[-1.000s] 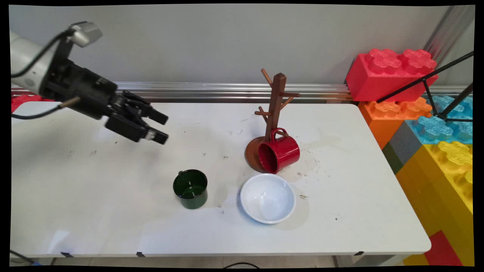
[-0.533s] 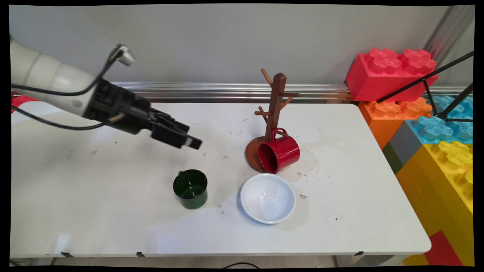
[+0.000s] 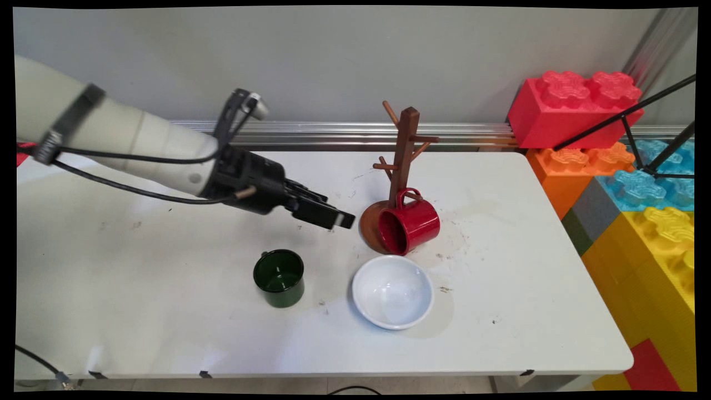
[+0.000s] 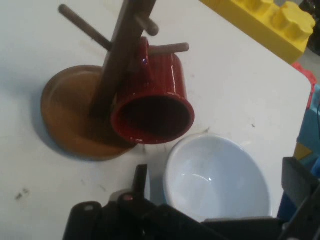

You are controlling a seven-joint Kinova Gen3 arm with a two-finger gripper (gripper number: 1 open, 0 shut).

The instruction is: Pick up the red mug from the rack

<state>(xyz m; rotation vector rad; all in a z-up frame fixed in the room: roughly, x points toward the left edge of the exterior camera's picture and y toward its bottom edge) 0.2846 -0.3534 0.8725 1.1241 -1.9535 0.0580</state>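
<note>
The main view shows the gripper (image 3: 339, 218) side-on, reaching in high from nine o'clock, its tips just short of the wooden mug tree (image 3: 404, 155); from this side the gap between its fingers cannot be read. The hand view settles it: one finger (image 4: 141, 177) rises at the bottom left and the other at the far right edge, well apart, so the gripper (image 4: 220, 187) is spread wide and holds nothing.

The hand view also looks straight into the red mug (image 4: 160, 95), which lies tilted on the tree's round base with its handle hooked over a low peg of the mug tree (image 4: 120, 65). The white bowl (image 4: 215, 175) sits just beside the mug's mouth; whether they touch cannot be told. A yellow brick (image 4: 270, 20) shows at the top.

Only the main view shows the green mug (image 3: 279, 276), standing upright on the table (image 3: 139, 289) at about seven o'clock from the gripper, apart from it. The red mug (image 3: 410, 225) is at three o'clock from the gripper tips, the tree's base between them. The white bowl (image 3: 392, 291) lies at five o'clock. Big toy bricks (image 3: 577, 105) are stacked past the table's right end.
</note>
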